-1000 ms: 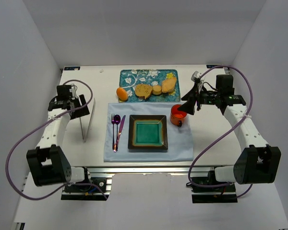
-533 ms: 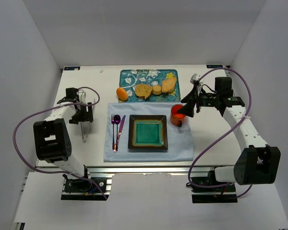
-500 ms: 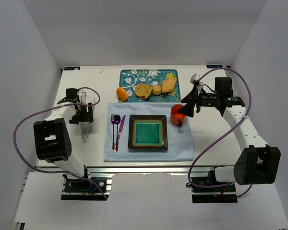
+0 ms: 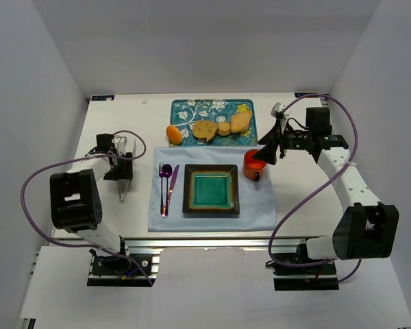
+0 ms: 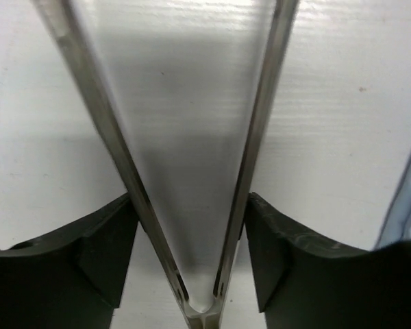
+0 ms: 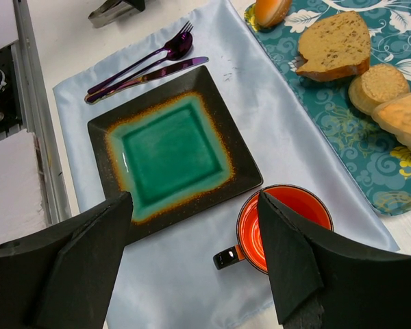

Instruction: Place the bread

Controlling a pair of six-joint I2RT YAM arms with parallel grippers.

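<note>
The bread lies on a teal patterned tray [image 4: 192, 110] at the back: a seeded slice [image 4: 205, 129], a small round piece [image 4: 224, 127] and a tan loaf [image 4: 240, 122]. All three show in the right wrist view: slice [image 6: 332, 46], round piece [image 6: 378, 84], loaf [image 6: 404, 116]. A dark square plate with a green centre [image 4: 211, 190] sits on a pale blue placemat [image 4: 260, 205]. My right gripper [image 4: 268, 152] is open and empty above an orange mug [image 4: 253, 164]. My left gripper [image 4: 118, 164] is closing around metal tongs [image 5: 260, 137] near their hinge, low over the table.
An orange round fruit [image 4: 174, 134] lies at the tray's left corner. A purple fork and knife [image 4: 166, 185] lie left of the plate. The tongs [image 4: 122, 185] point toward the near edge. The mug [image 6: 288, 223] is beside the plate [image 6: 171, 147].
My left arm has folded in and its gripper has dropped lower and nearer to the tongs, which still lie flat on the table. The right arm has hardly moved.
</note>
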